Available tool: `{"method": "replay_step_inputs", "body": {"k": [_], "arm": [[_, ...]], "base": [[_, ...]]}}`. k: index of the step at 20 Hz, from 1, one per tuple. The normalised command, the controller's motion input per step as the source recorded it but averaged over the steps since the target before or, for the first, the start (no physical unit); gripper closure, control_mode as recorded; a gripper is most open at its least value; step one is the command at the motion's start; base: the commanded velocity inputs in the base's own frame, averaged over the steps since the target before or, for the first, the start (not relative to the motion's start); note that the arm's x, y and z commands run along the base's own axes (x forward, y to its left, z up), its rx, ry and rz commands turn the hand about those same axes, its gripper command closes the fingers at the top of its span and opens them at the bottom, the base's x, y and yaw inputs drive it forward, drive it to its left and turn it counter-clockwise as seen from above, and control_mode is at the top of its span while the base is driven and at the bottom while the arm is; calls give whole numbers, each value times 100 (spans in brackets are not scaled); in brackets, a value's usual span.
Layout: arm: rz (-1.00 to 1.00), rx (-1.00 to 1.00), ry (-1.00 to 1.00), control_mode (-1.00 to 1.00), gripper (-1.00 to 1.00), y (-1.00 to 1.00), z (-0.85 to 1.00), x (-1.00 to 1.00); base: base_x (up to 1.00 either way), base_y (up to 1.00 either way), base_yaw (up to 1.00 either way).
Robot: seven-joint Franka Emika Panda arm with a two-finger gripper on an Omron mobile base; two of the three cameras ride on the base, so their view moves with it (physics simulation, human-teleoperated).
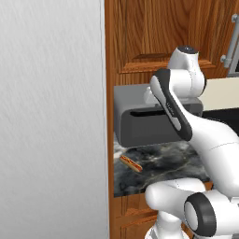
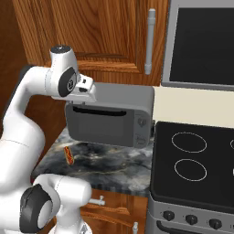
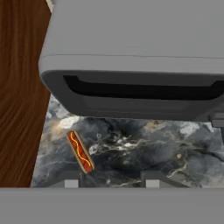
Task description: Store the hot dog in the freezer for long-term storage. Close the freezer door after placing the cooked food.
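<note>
hand view: small orange-red sausage in tan bun (image 3: 80, 152) lies on dark marbled counter (image 3: 144, 148), w/ grey microwave (image 3: 140, 65) behind it; two-finger gripper (image 3: 108, 177) hovers above, fingers apart, nothing held, sausage near its left tip

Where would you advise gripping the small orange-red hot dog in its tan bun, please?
Probably from straight above, fingers closing across the middle of the orange-red hot dog in its tan bun. It lies flat on the dark marbled counter, long and narrow, clear of the grey microwave.
</note>
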Motion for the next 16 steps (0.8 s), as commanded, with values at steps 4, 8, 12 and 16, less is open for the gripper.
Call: {"method": "replay_step_inputs", "body": {"k": [4,8,12,16], "arm": [[0,0,0,-100,-100,0,0,-29],[1,0,11,-100,-100,17,-19,-9],[1,-6,0,-100,-100,38,-29,-27],[6,-12,0,-100,-100,32,-55,-20]], "base": [[0,0,0],[0,0,0],[0,0,0],[0,0,0]]}}
